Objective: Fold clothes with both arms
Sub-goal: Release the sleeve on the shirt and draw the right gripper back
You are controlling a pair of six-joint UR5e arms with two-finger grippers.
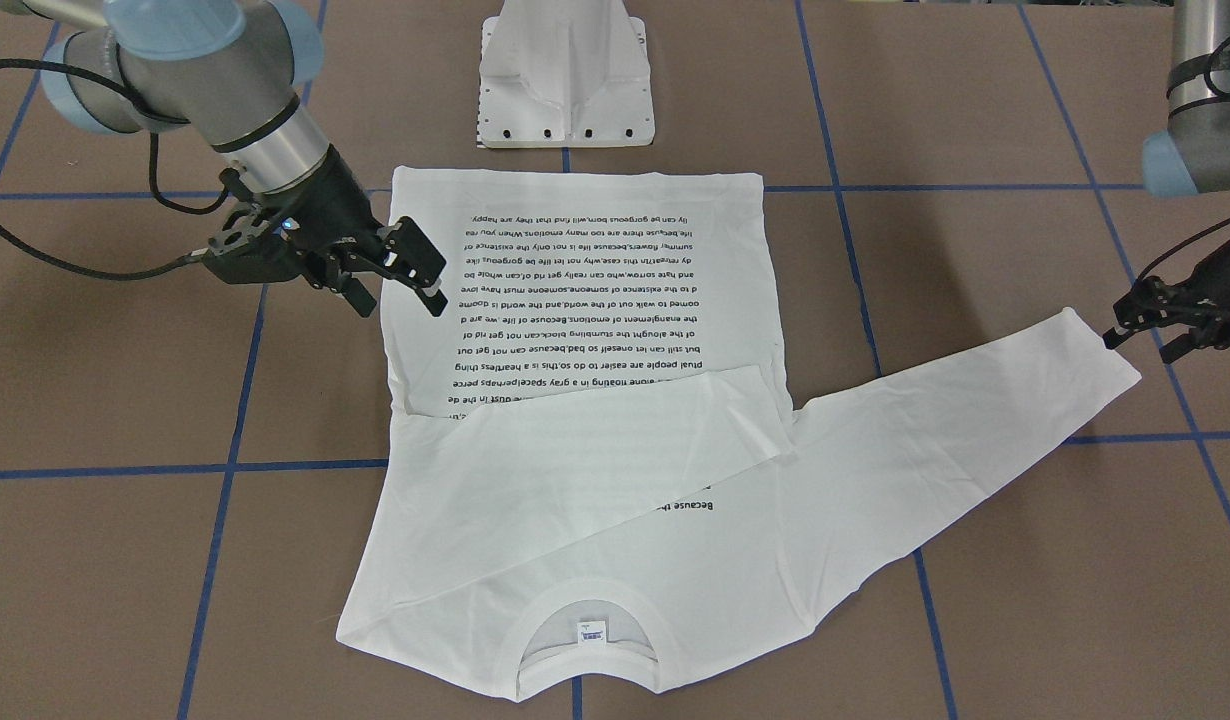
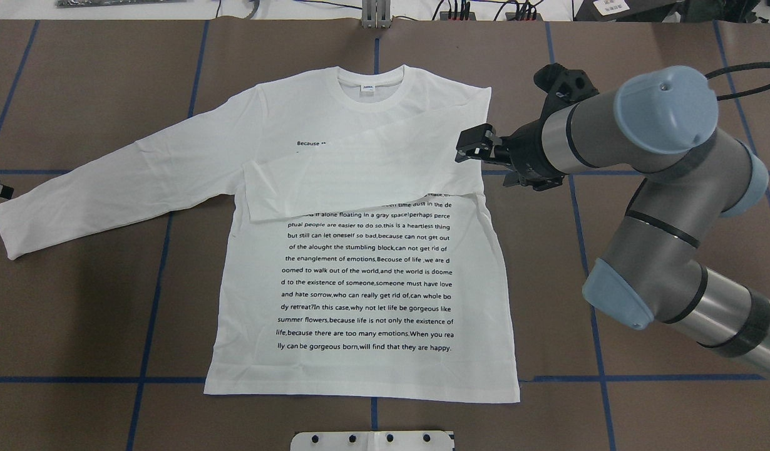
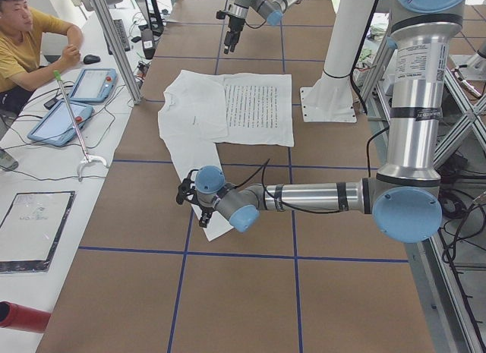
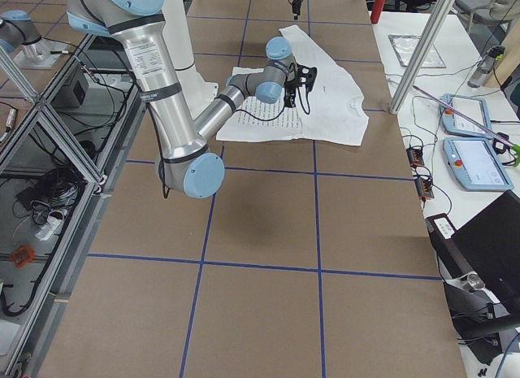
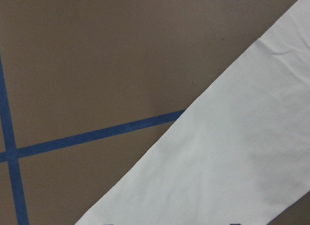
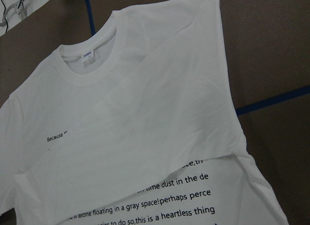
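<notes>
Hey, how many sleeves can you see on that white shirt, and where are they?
2. The folded sleeve lies across the T-shirt chest, covering some printed text; the outstretched sleeve lies flat toward the robot's left.

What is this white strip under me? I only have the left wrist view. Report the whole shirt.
Observer: It is the outstretched sleeve of a white T-shirt, lying flat out toward the robot's left.
Operator: Give me the other sleeve.
Observer: The folded sleeve lies across the chest and covers the top lines of the print.
Operator: Now the right arm.
Observer: The right arm hangs at the shirt's edge by that sleeve's shoulder, its jaws open and holding nothing.
</notes>
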